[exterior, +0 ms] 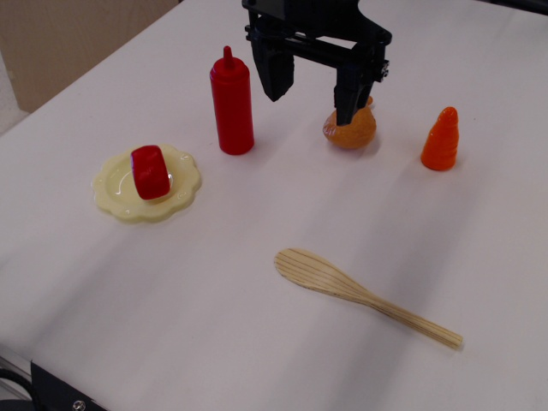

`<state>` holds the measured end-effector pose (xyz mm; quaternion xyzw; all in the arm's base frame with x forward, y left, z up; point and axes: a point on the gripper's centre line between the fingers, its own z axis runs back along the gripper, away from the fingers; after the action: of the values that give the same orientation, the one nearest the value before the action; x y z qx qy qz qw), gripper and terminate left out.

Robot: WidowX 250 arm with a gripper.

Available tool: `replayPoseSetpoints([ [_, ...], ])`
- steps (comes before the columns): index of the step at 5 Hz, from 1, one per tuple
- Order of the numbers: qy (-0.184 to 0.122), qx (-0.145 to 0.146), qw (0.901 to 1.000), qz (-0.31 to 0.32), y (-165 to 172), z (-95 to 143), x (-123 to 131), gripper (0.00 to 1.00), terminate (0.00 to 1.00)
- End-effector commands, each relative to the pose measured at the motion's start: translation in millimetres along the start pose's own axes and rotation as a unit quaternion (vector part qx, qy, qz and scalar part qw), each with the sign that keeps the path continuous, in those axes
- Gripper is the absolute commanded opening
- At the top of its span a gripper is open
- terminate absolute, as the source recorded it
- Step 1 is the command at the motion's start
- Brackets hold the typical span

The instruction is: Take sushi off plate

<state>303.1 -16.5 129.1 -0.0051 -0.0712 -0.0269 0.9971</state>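
The white counter (214, 325) fills the frame. At left, the glossy red rounded sushi block (150, 171) sits on the pale yellow scalloped plastic plate (116, 199). My black end effector (313, 90) hangs spread at upper centre, well apart.

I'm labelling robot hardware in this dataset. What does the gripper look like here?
The gripper is all black, boxy and angular, with two thick wedge-shaped fingers tapering to blunt tips. A small silvery fitting sits on its right side. No cables or markings are visible.
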Motion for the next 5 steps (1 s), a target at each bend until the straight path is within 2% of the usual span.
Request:
replayPoseSetpoints([
  [1, 0.0, 0.0, 1.0, 0.0, 0.0, 0.0, 0.0, 1.0, 0.0],
  [2, -0.012, 0.028, 0.9961, 0.083, 27.9, -2.0, -18.0, 1.0, 0.0],
  [3, -0.022, 0.058, 0.9878, 0.143, 51.3, -6.5, -34.4, 1.0, 0.0],
  [4, -0.025, 0.07, 0.9727, 0.22, 80.1, -19.8, -51.6, 1.0, 0.0],
  [5, -0.036, 0.053, 0.9536, 0.294, 103.9, -30.9, -56.6, 1.0, 0.0],
])
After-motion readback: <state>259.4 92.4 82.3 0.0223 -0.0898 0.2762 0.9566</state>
